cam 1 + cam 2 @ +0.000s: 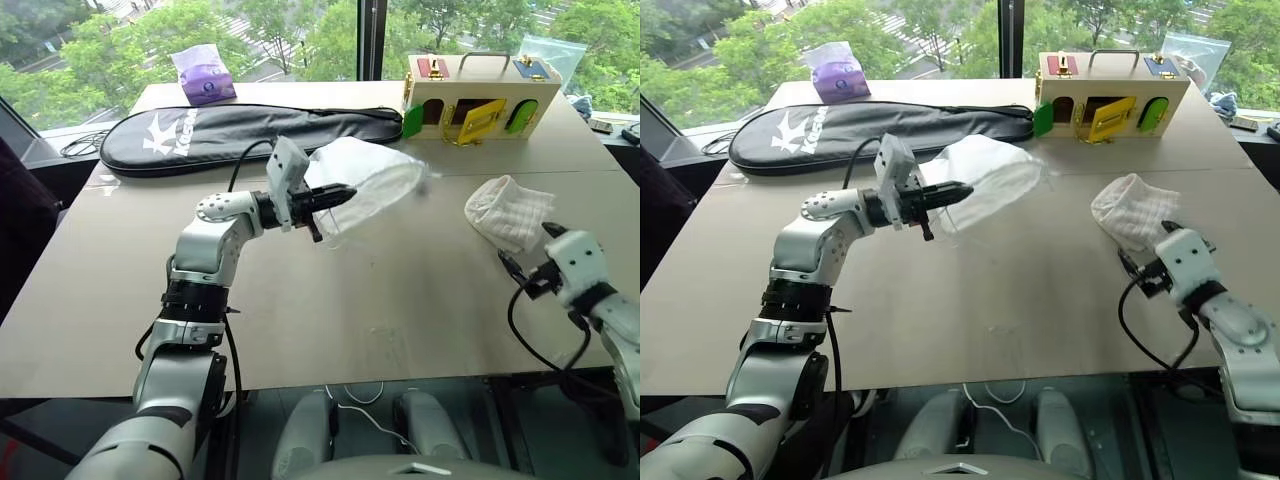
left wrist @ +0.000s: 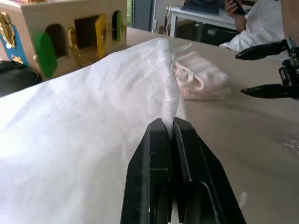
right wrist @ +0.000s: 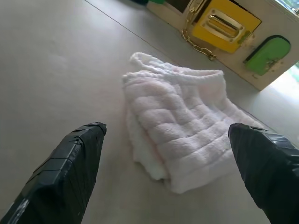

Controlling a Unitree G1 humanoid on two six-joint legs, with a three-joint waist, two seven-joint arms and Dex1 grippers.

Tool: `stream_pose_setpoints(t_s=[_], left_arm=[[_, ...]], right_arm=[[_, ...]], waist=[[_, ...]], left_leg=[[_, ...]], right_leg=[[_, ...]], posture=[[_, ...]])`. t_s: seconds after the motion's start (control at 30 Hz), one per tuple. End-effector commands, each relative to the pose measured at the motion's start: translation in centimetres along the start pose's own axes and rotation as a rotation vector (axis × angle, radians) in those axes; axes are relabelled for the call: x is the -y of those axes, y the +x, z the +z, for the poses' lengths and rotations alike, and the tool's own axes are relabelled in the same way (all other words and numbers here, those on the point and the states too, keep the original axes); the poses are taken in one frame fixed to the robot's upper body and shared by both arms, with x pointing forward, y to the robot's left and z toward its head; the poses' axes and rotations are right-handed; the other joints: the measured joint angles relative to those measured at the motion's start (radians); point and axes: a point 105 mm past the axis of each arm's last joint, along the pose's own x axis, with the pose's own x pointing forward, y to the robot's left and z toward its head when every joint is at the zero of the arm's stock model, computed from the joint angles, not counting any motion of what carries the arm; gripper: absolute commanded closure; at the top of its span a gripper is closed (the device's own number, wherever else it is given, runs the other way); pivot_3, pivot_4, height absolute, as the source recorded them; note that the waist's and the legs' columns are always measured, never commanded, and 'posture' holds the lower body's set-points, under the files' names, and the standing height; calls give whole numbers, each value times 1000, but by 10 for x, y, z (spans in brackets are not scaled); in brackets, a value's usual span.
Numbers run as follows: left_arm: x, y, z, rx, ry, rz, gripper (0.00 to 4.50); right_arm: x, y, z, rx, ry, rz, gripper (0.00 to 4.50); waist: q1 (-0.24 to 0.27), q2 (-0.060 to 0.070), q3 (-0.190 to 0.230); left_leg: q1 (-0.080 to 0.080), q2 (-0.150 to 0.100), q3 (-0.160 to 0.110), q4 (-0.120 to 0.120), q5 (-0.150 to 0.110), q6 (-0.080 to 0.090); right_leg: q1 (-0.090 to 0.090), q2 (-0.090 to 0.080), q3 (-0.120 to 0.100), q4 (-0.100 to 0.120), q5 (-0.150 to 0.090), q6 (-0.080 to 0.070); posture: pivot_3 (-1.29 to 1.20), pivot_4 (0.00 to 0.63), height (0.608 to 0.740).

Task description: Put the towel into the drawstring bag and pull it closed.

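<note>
The drawstring bag (image 1: 375, 185), thin translucent white fabric, hangs lifted above the middle of the table. My left gripper (image 1: 338, 197) is shut on the bag's edge; the left wrist view shows both black fingers (image 2: 161, 154) pinching a fold of the fabric. The towel (image 1: 508, 212), a small white waffle-textured cloth, lies folded on the table at the right. My right gripper (image 3: 168, 135) is open just short of the towel, its two fingers spread wide on either side of it, not touching it. In the head view the right gripper (image 1: 527, 262) sits near the towel's near edge.
A long black racket case (image 1: 240, 135) lies across the back of the table. A wooden box with coloured doors (image 1: 480, 95) stands at the back right, a purple packet (image 1: 204, 75) at the back left. A person sits beyond the table in the left wrist view.
</note>
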Motion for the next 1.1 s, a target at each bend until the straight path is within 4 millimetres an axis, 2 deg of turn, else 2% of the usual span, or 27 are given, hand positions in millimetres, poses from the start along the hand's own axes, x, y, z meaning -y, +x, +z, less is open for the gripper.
stream_pose_setpoints(t_s=[0.03, 0.2, 0.37, 0.5, 0.6, 0.8, 0.9, 1.1], left_arm=[[-1, 2, 31, 76, 39, 48, 4402], [-1, 1, 40, 79, 52, 67, 4402], [-3, -2, 42, 84, 49, 83, 4402], [-5, -3, 40, 77, 47, 94, 4402], [-5, -4, 39, 75, 44, 92, 4402], [-4, -4, 38, 74, 41, 91, 4402], [-5, -4, 38, 73, 39, 91, 4500], [-3, -2, 39, 77, 15, 78, 4500]], right_arm=[[11, 24, -3, -37, -61, -12, 0], [25, 53, -9, -86, -7, 18, 0], [25, 68, -22, -163, 46, 76, 0], [31, 79, -30, -215, 189, 80, 0], [31, 84, -42, -300, 340, 86, 0], [26, 84, -62, -441, 486, 88, 0], [32, 83, -65, -465, 446, 55, 828], [41, 80, -69, -470, 374, 9, 3533]], waist=[[-4, 0, 0], [-4, 0, 1], [-2, 1, 1], [-5, 0, 1], [-8, 0, 1], [-8, -2, 0], [-6, -4, -1], [-4, -4, -1]], left_leg=[[0, 0, 0, 0, 0, 0], [0, 0, 1, 0, 0, 0], [0, 0, 0, -1, 0, 0], [0, 0, 1, 0, 0, 0], [1, 0, 1, 0, 0, 0], [3, 1, 1, 0, 0, 0], [3, 1, 0, 1, 0, 0], [3, 1, -1, 0, 0, 0]], right_leg=[[0, 0, 0, 0, 0, 0], [0, 0, 1, 0, 0, 0], [0, 0, 0, -1, 0, 0], [0, 0, 1, -1, 0, 0], [0, 0, 1, -1, 0, 0], [3, -1, 1, -1, 1, 0], [3, -1, 1, -1, 1, 0], [4, -1, 0, -2, 1, 0]], posture=[[0, 150, 740], [0, 150, 740], [0, 150, 740], [0, 150, 740], [0, 150, 740], [0, 150, 740], [0, 150, 740], [0, 150, 740]])
